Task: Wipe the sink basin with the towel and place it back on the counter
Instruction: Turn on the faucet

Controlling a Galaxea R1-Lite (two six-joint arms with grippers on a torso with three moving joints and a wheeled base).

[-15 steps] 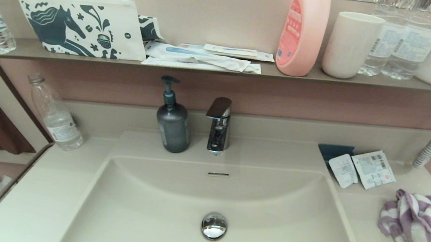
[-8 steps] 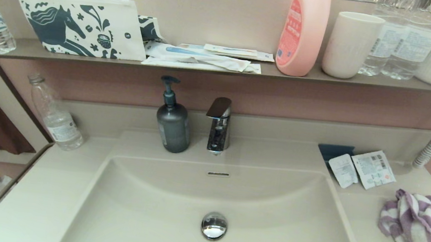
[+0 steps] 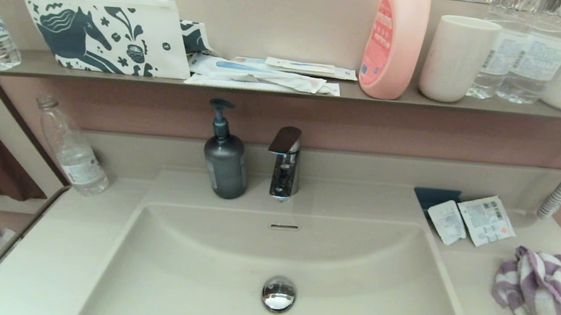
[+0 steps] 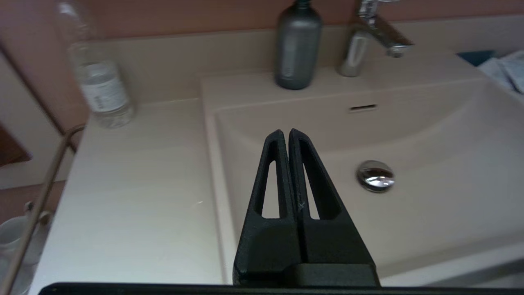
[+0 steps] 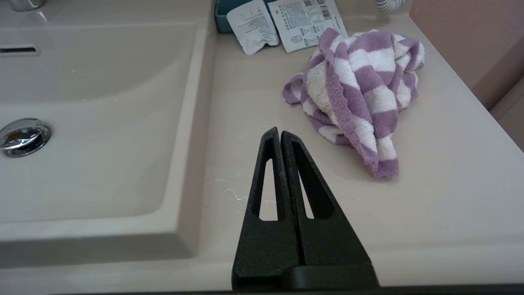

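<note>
The cream sink basin (image 3: pixel 201 276) fills the lower middle of the head view, with its chrome drain plug (image 3: pixel 279 293) and overflow slot (image 3: pixel 284 227). The purple and white striped towel (image 3: pixel 546 302) lies crumpled on the counter (image 3: pixel 478 289) right of the basin. Neither gripper shows in the head view. My right gripper (image 5: pixel 279 133) is shut and empty above the counter, short of the towel (image 5: pixel 356 90) and beside the basin's rim (image 5: pixel 192 123). My left gripper (image 4: pixel 285 133) is shut and empty over the basin's left edge, with the drain plug (image 4: pixel 375 176) off to one side.
A grey soap dispenser (image 3: pixel 225 159) and chrome faucet (image 3: pixel 285 163) stand behind the basin. A clear bottle (image 3: pixel 72 151) is at the back left. Sachets (image 3: pixel 471 219) lie behind the towel. The shelf (image 3: pixel 267 91) above carries a horse-print pouch, pink bottle and cups.
</note>
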